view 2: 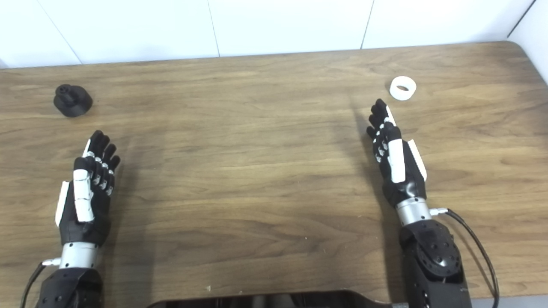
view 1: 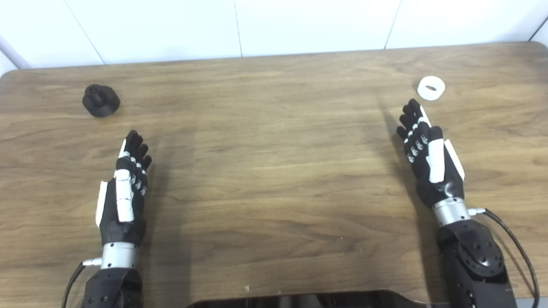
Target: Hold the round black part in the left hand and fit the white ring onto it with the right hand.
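A round black part (view 1: pixel 101 100) with a knob on top stands on the wooden table at the far left. A white ring (view 1: pixel 431 88) lies flat at the far right. My left hand (view 1: pixel 126 188) is open and empty, fingers stretched out, nearer than the black part and a little to its right. My right hand (view 1: pixel 428 149) is open and empty, fingers stretched out, its fingertips just short of the white ring. Both things also show in the right eye view: the black part (view 2: pixel 72 100) and the ring (view 2: pixel 403 88).
The wooden table (view 1: pixel 274 171) runs to a white wall at the back. Its rounded far right corner (view 2: pixel 520 47) shows. A dark cutout (view 1: pixel 299 299) sits at the table's near edge between my arms.
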Robot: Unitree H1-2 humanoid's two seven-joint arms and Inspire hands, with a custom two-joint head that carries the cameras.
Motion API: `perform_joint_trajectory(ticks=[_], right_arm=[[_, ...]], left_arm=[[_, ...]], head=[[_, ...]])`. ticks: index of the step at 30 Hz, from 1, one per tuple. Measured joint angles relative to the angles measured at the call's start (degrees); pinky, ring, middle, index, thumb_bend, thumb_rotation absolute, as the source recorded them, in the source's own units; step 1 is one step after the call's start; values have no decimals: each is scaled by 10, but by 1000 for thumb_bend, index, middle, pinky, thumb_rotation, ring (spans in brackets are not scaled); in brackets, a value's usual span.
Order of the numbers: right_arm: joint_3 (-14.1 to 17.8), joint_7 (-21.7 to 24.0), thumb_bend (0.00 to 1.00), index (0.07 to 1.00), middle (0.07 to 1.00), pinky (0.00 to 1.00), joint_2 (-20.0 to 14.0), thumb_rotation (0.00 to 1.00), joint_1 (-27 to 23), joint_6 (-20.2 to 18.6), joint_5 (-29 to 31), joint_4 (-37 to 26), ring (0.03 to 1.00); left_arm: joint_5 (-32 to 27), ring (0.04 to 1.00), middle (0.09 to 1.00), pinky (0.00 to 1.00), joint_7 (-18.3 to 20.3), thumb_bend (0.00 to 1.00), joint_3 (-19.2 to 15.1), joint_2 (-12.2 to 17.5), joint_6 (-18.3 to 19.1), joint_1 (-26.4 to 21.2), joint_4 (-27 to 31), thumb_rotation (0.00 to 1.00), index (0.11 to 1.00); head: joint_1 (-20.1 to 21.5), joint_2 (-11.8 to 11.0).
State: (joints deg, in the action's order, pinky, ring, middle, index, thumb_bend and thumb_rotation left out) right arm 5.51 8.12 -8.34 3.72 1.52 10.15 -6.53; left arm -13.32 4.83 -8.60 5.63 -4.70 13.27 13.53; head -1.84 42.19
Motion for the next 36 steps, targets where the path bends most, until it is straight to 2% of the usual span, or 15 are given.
perform_joint_trajectory(ticks=[8, 15, 19, 24, 28, 30, 31, 33, 36], right_arm=[[0, 0, 677, 1000, 1000, 1000, 0, 1000, 0, 0, 0, 0, 1000], [0, 0, 679, 1000, 1000, 1000, 0, 1000, 0, 0, 0, 0, 1000], [0, 3, 686, 1000, 1000, 1000, -2, 1000, 0, 3, 4, 3, 1000], [1, 8, 669, 1000, 1000, 1000, -6, 1000, -2, 15, 8, 9, 1000], [6, 13, 670, 1000, 1000, 1000, -10, 1000, -3, 27, 18, 15, 1000], [7, 20, 671, 1000, 1000, 1000, -14, 1000, -4, 36, 22, 20, 1000], [6, 24, 679, 1000, 1000, 1000, -18, 1000, -5, 37, 22, 24, 1000], [7, 27, 676, 1000, 1000, 1000, -26, 1000, -7, 44, 21, 32, 1000], [11, 30, 680, 1000, 1000, 1000, -33, 1000, -10, 64, 21, 41, 1000]], left_arm=[[0, 1000, 1000, 1000, -1, 509, 0, 0, 0, 0, 0, 941, 1000], [-1, 1000, 1000, 1000, -1, 523, 0, 0, 0, 0, 0, 905, 991], [1, 1000, 1000, 1000, -4, 520, 2, -3, 0, 0, 0, 917, 989], [19, 1000, 1000, 1000, -15, 504, 10, -5, -1, 1, 0, 923, 990], [20, 1000, 1000, 1000, -20, 493, 17, -6, -3, 1, -1, 924, 990], [23, 1000, 1000, 1000, -21, 494, 21, -7, -8, 0, -8, 928, 992], [29, 1000, 1000, 1000, -21, 491, 23, -8, -9, 0, -10, 937, 993], [38, 1000, 1000, 1000, -21, 479, 27, -8, -19, 0, -12, 958, 998], [43, 1000, 1000, 1000, -21, 479, 29, -8, -39, 0, -16, 944, 1000]], head=[[1, 0], [-9, -9], [-45, -29], [-67, -43], [-98, -65], [-116, -81], [-116, -81], [-131, -95], [-139, -105]])
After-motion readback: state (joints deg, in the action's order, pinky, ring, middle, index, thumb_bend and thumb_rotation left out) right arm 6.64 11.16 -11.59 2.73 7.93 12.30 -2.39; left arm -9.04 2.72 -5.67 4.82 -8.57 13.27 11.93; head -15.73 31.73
